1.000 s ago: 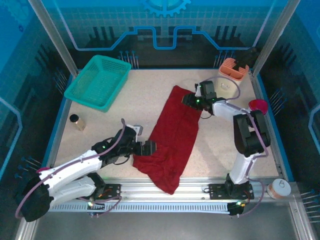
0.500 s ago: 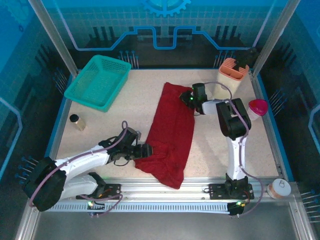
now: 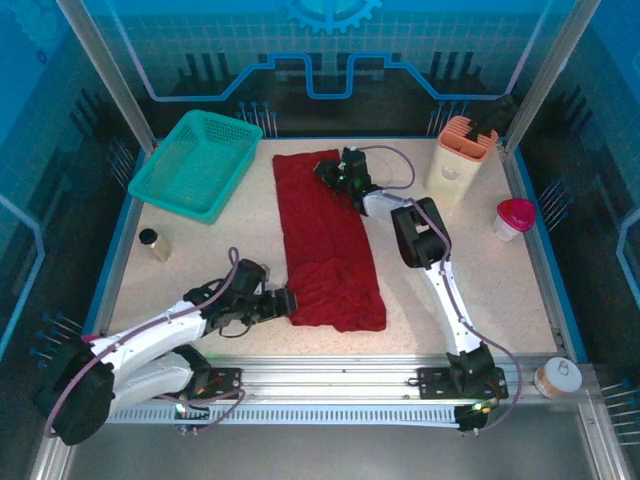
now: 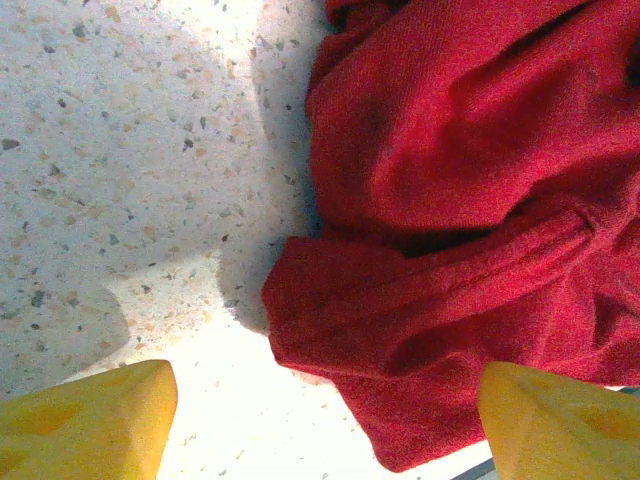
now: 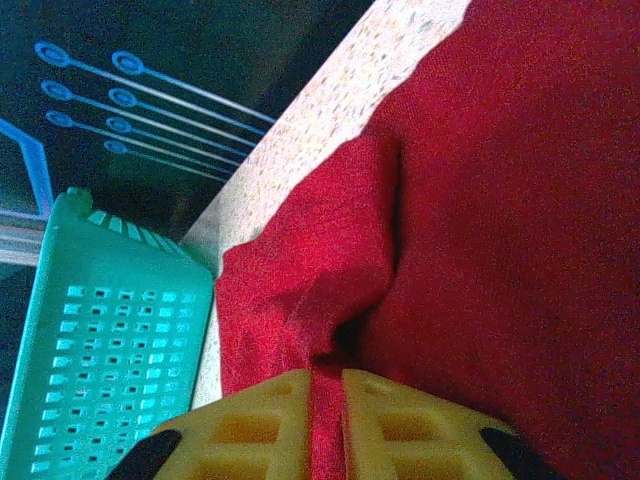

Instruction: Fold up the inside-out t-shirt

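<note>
**Right end effector clamped on far hem; left end effector open at near corner**

The inside-out t-shirt (image 3: 328, 250) lies on the counter (image 3: 510, 290) as a long dark red strip. It runs from the far edge, just right of the teal basket (image 3: 195, 163), down towards the near rail.

Right arm: stretched well forward and to the left from its base, elbow raised over mid-counter, wrist low at the shirt's far end. The right end effector (image 3: 335, 172) has its yellow fingers (image 5: 400, 425) nearly together, with a pinched ridge of red cloth caught between them. In the wrist view the cloth bunches up from that grip, with the basket wall beyond it.

Left arm: lying low and extended to the right, forearm close to the counter. The left end effector (image 3: 285, 302) sits at the shirt's near-left corner. Its fingers (image 4: 90, 420) stand wide apart, and a rumpled fold of the shirt lies on the counter between and ahead of them, ungripped.
</note>
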Robot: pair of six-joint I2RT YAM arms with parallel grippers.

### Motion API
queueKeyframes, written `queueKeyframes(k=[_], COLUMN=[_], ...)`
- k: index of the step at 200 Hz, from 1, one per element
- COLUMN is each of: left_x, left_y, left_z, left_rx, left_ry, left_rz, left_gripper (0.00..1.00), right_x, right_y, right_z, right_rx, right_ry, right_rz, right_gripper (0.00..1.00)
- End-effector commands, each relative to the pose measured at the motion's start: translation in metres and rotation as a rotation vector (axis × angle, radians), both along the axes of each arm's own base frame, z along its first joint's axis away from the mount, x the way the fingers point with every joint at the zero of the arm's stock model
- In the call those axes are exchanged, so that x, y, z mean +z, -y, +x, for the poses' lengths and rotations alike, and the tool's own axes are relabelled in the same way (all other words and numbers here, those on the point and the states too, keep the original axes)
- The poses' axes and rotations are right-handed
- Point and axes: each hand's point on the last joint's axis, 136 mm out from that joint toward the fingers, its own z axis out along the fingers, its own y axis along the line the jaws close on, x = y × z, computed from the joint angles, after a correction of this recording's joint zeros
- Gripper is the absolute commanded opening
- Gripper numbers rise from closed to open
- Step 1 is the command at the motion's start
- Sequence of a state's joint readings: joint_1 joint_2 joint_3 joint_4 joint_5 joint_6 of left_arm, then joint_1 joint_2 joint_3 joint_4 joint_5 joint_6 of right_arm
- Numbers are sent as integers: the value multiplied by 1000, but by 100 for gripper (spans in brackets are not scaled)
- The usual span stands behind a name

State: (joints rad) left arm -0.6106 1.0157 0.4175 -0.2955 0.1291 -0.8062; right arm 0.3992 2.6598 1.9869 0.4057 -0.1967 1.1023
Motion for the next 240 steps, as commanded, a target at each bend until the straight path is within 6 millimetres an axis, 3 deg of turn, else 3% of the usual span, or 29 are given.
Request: queueKeyframes(k=[1,20,40,55,75,89,104,112,115,136,159,178,218,240], left_x=[12,18,22,24,26,31,41,44,46,60,54,43,8,-16], left_y=[6,1,11,26,42,50,50,38,33,13,26,39,37,39], left_z=[7,20,28,24,19,17,21,32,36,76,111,133,172,193], left_rx=[-45,-46,-115,-194,-260,-270,-236,-153,-125,-1,-61,-91,-68,-57], left_ry=[76,156,204,179,106,65,44,47,56,147,83,28,-8,-28], left_rz=[-38,-2,-13,-53,-110,-153,-186,-172,-171,-190,-158,-153,-20,24], left_gripper=[80,72,61,58,55,49,46,47,48,53,60,61,61,61], right_x=[36,109,172,202,214,205,181,174,161,124,93,75,45,15], right_y=[0,8,30,43,44,44,39,32,29,6,-11,-17,-45,-54], right_z=[3,-15,-53,-94,-175,-232,-291,-319,-334,-419,-489,-504,-497,-482], right_rx=[59,117,152,210,333,405,493,551,598,882,1134,1201,1174,1124], right_ry=[39,162,285,365,470,541,606,664,673,823,962,983,872,832], right_rz=[27,24,-61,-166,-369,-541,-697,-736,-751,-809,-779,-792,-754,-809], right_gripper=[16,21,27,31,33,36,40,41,41,45,46,47,52,54])
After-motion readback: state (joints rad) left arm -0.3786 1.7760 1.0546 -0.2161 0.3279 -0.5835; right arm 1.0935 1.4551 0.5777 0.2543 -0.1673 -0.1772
